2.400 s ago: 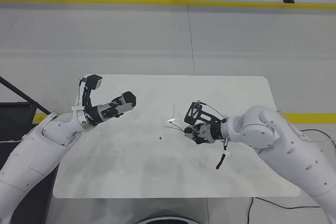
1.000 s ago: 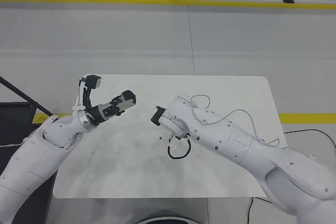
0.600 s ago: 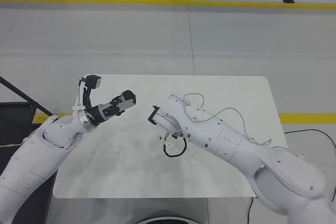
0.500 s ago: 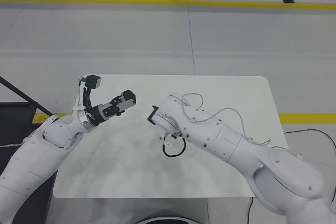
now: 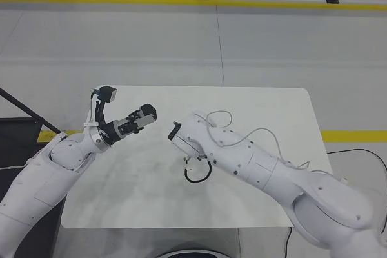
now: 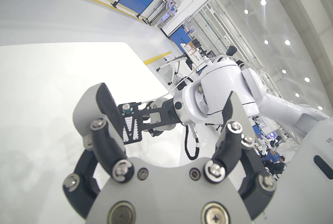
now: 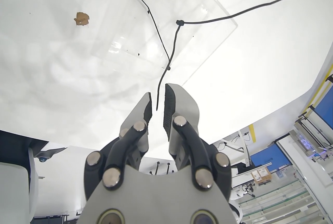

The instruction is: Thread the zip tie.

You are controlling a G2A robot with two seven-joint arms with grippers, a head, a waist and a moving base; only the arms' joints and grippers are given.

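Observation:
A thin black zip tie (image 7: 173,44) lies across a clear plastic plate (image 7: 125,37) on the white table, its small head (image 7: 179,22) over the plate and its long end running past the plate's edge. A second black strand (image 7: 153,24) crosses it. My right gripper (image 7: 158,89) is at the plate's edge, open by only a narrow gap. The tie's tail tip sits in that gap and I see no contact with the pads. In the top view the right gripper (image 5: 175,131) is near the table's middle. My left gripper (image 5: 148,114) hangs above the table's left part, open wide (image 6: 166,95) and empty, facing the right gripper (image 6: 131,122).
A small brown speck (image 7: 82,19) lies on the table (image 5: 116,193) just off the plate's corner. A black cable loop (image 5: 197,174) hangs under the right arm, which spans the table's middle and right. A black stand (image 5: 13,148) is beyond the left edge.
The right arm swung from the table's right side over its middle. Its gripper went only a little left and is still at the tie, creeping slightly further left in the last second. The left arm kept still.

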